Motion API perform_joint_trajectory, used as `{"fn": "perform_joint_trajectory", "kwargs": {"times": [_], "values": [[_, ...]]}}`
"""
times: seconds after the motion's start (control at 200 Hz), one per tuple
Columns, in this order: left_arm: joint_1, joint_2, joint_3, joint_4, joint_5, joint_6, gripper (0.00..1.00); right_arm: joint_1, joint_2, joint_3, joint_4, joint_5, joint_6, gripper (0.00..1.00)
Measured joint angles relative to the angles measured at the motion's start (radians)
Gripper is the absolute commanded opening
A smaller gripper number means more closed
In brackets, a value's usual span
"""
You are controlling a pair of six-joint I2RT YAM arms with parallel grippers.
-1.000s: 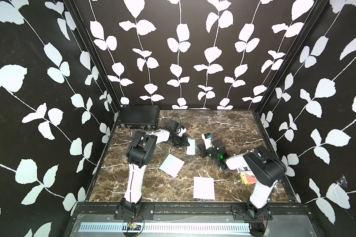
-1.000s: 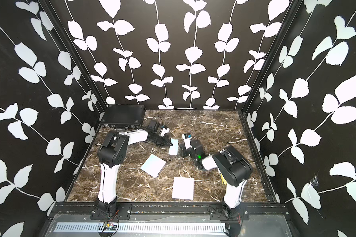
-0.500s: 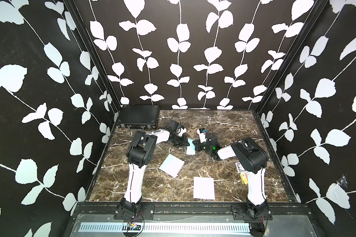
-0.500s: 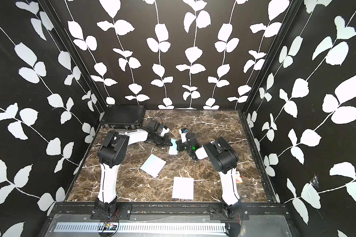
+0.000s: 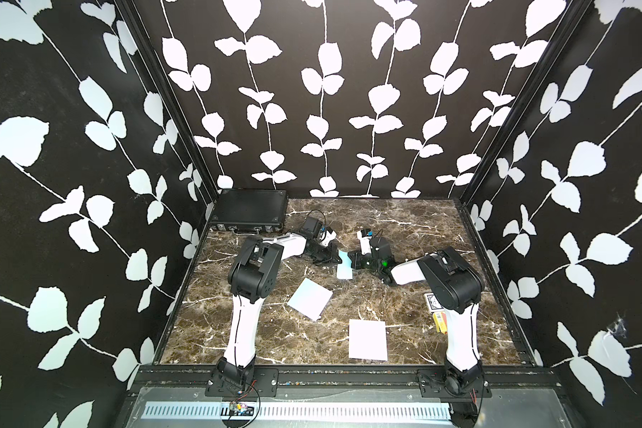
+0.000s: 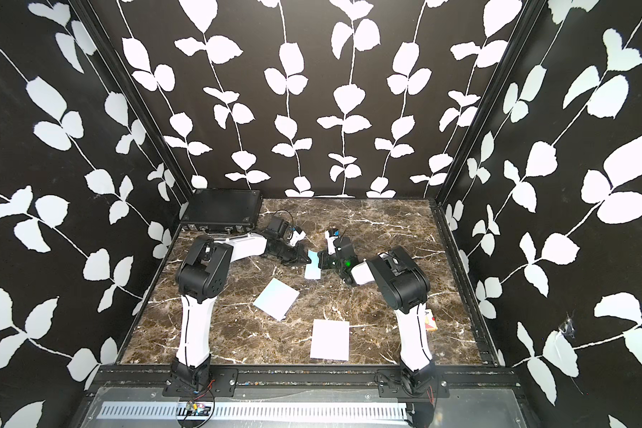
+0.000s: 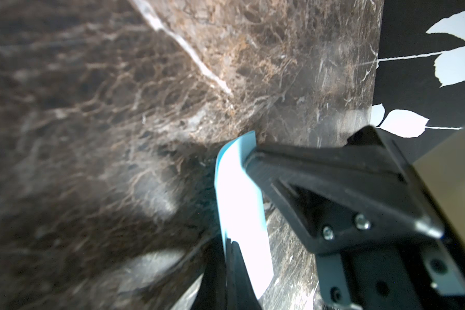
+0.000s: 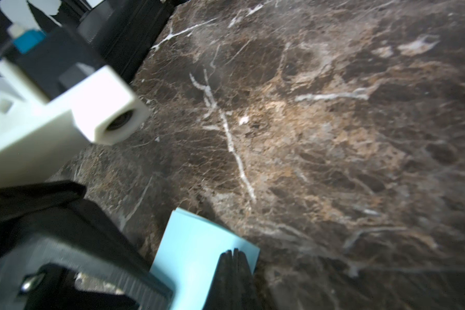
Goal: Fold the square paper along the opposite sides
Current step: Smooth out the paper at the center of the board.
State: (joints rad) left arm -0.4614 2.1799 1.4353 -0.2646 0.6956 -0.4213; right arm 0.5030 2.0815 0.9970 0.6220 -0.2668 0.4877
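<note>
The left gripper (image 5: 336,259), jaws closed, appears to pinch one edge of the folded paper (image 5: 344,271). The right gripper (image 8: 234,255), closed and empty, presses its top. The paper's long axis lies crosswise between both tips.

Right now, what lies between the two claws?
A light blue paper, touched by the left claw and right claw, in both top views.

Likely a lab booth: leaf-print walls (image 5: 323,92) enclosing marble tabletop (image 5: 404,229).
</note>
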Motion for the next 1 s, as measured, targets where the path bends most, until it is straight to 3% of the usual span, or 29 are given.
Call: {"fn": "perform_joint_trajectory", "kwargs": {"times": [0.7, 0.855, 1.0], "values": [[0.0, 0.0, 0.0, 0.0, 0.0, 0.0, 0.0, -0.033, -0.016, 0.005, -0.04, 0.05, 0.002, 0.06], [0.0, -0.001, 0.0, 0.005, 0.023, -0.016, 0.0, -0.042, -0.111, -0.05, -0.124, -0.02, 0.014, 0.14], [-0.003, -0.003, -0.012, 0.017, 0.077, -0.059, 0.0, -0.063, -0.271, -0.114, -0.169, -0.164, 0.089, 0.23]]}}
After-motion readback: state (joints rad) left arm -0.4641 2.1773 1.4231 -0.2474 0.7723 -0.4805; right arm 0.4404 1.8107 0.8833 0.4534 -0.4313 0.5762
